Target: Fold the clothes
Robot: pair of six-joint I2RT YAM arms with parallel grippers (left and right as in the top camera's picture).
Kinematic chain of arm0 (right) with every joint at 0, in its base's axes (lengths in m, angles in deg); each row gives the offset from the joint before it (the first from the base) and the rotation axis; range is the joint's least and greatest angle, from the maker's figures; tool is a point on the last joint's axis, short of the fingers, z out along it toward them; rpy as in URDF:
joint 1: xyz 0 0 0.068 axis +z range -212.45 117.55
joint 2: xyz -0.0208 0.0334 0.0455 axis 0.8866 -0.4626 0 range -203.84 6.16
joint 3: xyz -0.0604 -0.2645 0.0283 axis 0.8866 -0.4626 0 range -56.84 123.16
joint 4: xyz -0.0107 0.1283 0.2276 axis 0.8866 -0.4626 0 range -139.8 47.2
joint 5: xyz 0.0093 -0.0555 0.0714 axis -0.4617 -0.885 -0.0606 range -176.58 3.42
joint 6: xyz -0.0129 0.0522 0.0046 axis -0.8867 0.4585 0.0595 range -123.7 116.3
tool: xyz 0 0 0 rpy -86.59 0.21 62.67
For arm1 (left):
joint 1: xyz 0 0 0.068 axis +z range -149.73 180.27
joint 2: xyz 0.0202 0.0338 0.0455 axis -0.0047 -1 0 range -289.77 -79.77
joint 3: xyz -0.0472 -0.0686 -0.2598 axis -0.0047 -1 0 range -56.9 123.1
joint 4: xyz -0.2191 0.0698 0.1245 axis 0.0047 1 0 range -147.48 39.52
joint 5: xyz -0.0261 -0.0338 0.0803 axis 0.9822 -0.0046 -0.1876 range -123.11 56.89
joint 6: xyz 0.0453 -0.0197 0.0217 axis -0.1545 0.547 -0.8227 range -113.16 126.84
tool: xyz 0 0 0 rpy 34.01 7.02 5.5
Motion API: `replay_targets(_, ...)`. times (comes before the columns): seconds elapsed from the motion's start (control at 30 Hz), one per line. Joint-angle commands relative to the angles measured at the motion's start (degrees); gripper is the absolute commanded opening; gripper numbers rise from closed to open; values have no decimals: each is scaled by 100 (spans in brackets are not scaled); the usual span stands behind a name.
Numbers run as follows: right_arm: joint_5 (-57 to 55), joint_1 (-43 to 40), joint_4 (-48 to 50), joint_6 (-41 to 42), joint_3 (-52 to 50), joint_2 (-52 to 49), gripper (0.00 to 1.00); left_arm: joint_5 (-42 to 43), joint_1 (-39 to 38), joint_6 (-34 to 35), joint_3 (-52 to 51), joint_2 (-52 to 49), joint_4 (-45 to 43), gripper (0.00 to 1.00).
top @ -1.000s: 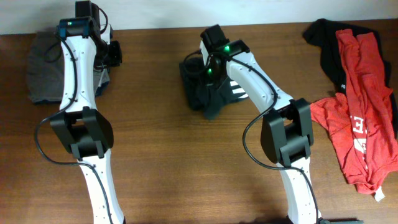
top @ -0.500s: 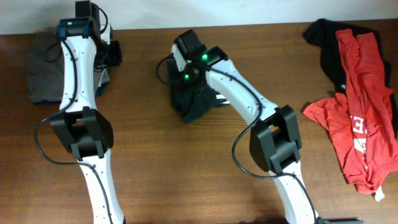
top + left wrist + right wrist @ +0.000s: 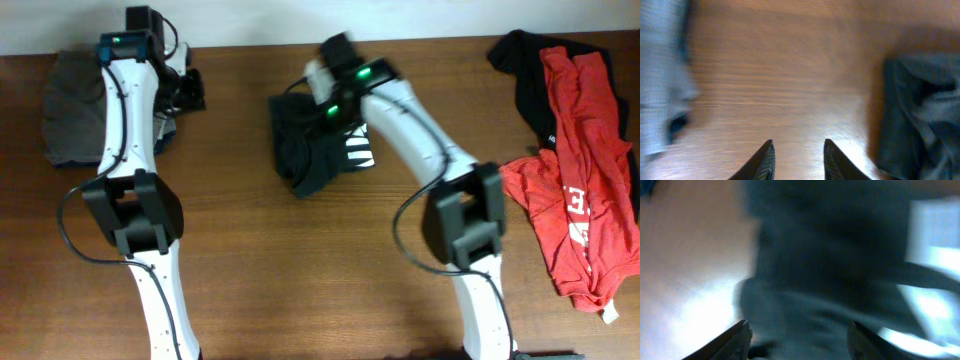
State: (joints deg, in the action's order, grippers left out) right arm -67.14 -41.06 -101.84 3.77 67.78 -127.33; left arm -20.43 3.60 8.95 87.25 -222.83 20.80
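A folded black T-shirt (image 3: 312, 152) with white print (image 3: 358, 150) lies mid-table. My right gripper (image 3: 325, 100) hovers over its far edge. In the right wrist view the right gripper (image 3: 800, 325) is open, with the blurred black T-shirt (image 3: 830, 270) below the fingers and nothing between them. My left gripper (image 3: 190, 88) is at the far left beside a folded grey garment (image 3: 70, 110). Seen from the left wrist, the left gripper (image 3: 797, 146) is open over bare wood, with the grey garment (image 3: 660, 75) to its left and the black T-shirt (image 3: 920, 115) to its right.
A heap of red T-shirts (image 3: 585, 170) and another black garment (image 3: 525, 70) lies at the right end of the wooden table (image 3: 300, 260). Both arms reach in from the near edge.
My right gripper slid the black T-shirt left, then opened and let it go, and has swung back right. The left gripper shifted slightly right.
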Motion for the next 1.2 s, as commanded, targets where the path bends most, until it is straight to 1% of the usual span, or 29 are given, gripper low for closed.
replay_targets(0.0,-125,-901,-131,249,173,769,74,693,-308,-428,-494,-63,-76,36)
replay_targets(0.1,-59,-1410,-345,249,173,822,77,1119,-525,-610,-951,-63,-367,44)
replay_targets(0.17,-59,-1668,-527,249,170,820,78,1633,-656,-745,-1235,-63,-647,52)
replay_targets(0.2,-59,-1768,-605,249,170,807,78,1893,-713,-785,-1384,-63,-817,54)
replay_targets(0.3,-57,-2028,-776,249,168,800,79,2562,-807,-776,-1683,-63,-1294,63)
replay_targets(0.37,-59,-2118,-844,247,168,800,79,2935,-811,-566,-1766,-63,-1572,70)
replay_targets(0.47,-63,-2166,-892,245,168,800,80,3342,-811,-155,-1781,-63,-2009,74)
replay_targets(0.6,-63,-2168,-887,245,168,798,80,3882,-837,-122,-1781,-63,-2341,78)
replay_targets(0.8,-63,-2168,-892,245,166,796,81,3727,-970,-170,-1829,-72,-2337,84)
replay_targets(0.9,-63,-2168,-903,245,166,796,81,2745,-1084,-170,-1910,-72,-2166,86)
replay_targets(1.03,-66,-2168,-960,240,166,758,81,1869,-1110,-260,-1926,-72,-1797,86)
replay_targets(1.17,-66,-2168,-955,225,160,737,82,1851,-1117,-570,-1932,-72,-1532,86)
